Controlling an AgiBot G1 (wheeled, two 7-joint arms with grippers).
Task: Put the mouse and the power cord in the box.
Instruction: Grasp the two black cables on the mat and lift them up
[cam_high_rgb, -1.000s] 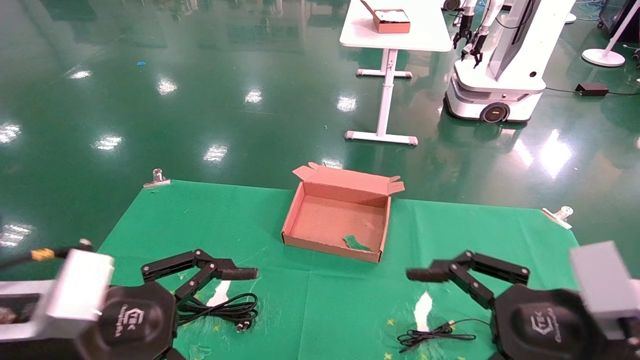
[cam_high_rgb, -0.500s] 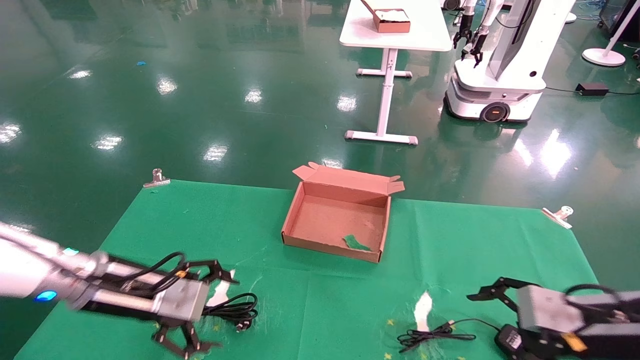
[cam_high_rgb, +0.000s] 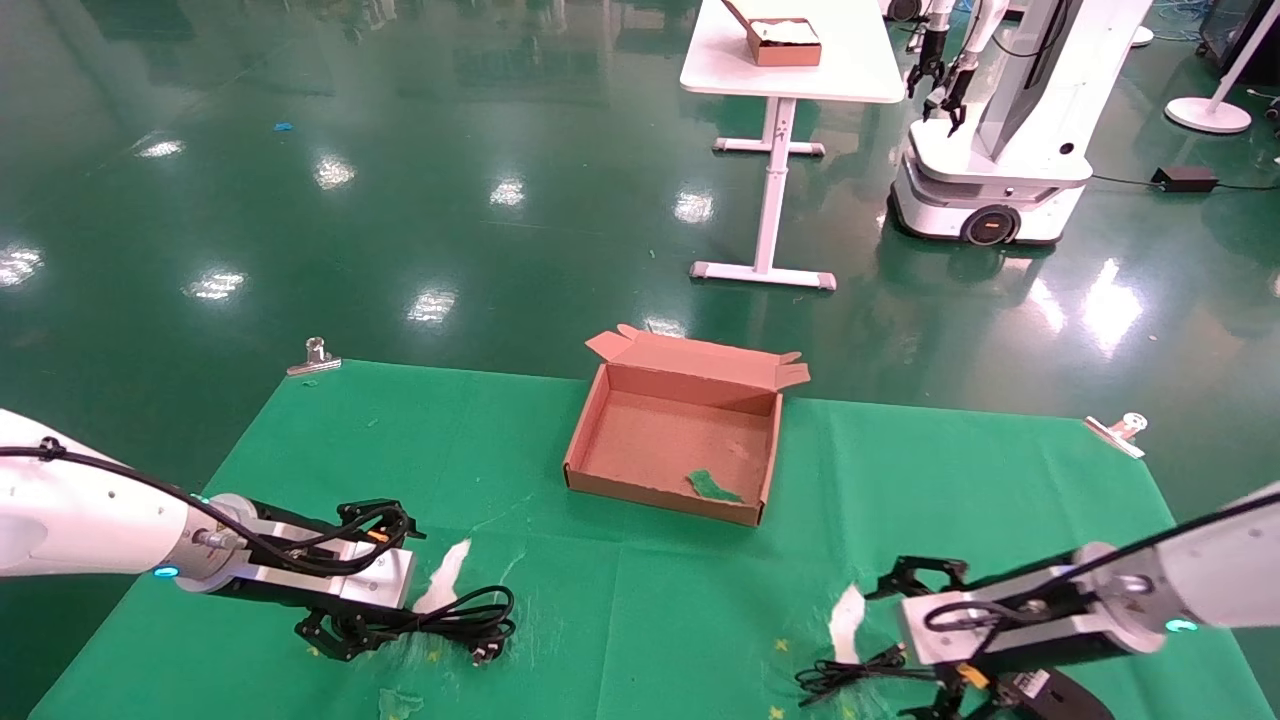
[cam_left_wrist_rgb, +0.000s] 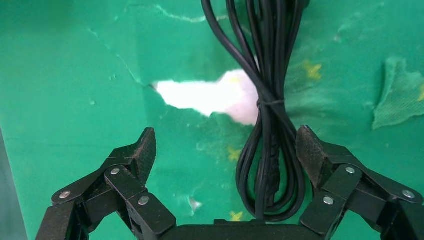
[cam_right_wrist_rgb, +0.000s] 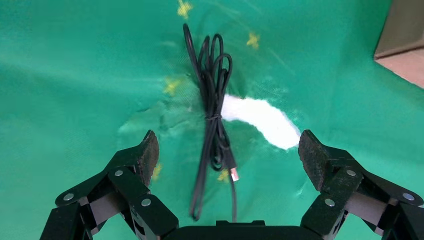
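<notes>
The power cord (cam_high_rgb: 462, 615) lies coiled on the green cloth at the near left. My left gripper (cam_high_rgb: 352, 612) hangs over its left end, open. In the left wrist view (cam_left_wrist_rgb: 227, 150) the power cord's (cam_left_wrist_rgb: 270, 125) loop end lies between the fingers, close to one pad (cam_left_wrist_rgb: 309, 149) and apart from it. The mouse (cam_high_rgb: 1065, 702) sits at the near right edge, partly hidden by my right arm, with its thin bundled cable (cam_high_rgb: 862, 672) to its left. My right gripper (cam_high_rgb: 918, 645) is open above that cable (cam_right_wrist_rgb: 212, 115). The box (cam_high_rgb: 590, 440) stands open mid-table.
A green scrap (cam_high_rgb: 712, 486) lies inside the box. White tears (cam_high_rgb: 846, 620) show in the cloth near both cables. Metal clips (cam_high_rgb: 314, 356) hold the cloth's far corners. Beyond the table stand a white table (cam_high_rgb: 790, 60) and another robot (cam_high_rgb: 1000, 130).
Both arms came down from just before the camera to the table. The left gripper now straddles the power cord's end; the right now hangs over the mouse's cable. Nothing has been gripped.
</notes>
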